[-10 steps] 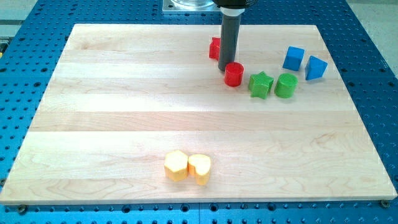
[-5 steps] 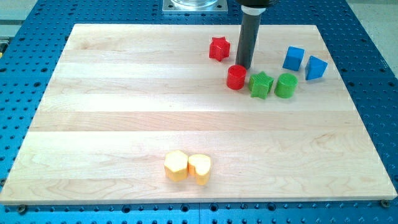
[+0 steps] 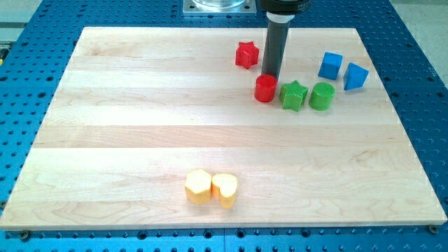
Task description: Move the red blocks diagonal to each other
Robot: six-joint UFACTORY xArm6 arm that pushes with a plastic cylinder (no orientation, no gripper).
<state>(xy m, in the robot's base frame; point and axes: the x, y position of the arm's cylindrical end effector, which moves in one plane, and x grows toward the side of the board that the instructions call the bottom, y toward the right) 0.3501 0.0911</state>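
Note:
A red star block (image 3: 246, 54) lies near the view's top, right of centre. A red cylinder (image 3: 265, 89) stands below and to the right of it, set diagonally from it. My dark rod comes down from the view's top, and my tip (image 3: 271, 76) sits just behind the red cylinder's upper right edge, touching or nearly touching it. The red star is to the left of the rod, apart from it.
A green star (image 3: 293, 95) sits right beside the red cylinder, then a green cylinder (image 3: 322, 96). Two blue blocks (image 3: 330, 66) (image 3: 355, 76) lie further right. A yellow hexagon (image 3: 198, 186) and a yellow heart (image 3: 225, 190) touch near the view's bottom. The wooden board (image 3: 140, 126) rests on a blue perforated table.
My rod moved from between the two red blocks to the right, then came back slightly left to the cylinder's upper right edge. The red cylinder shifted a little down and right, and the red star is uncovered.

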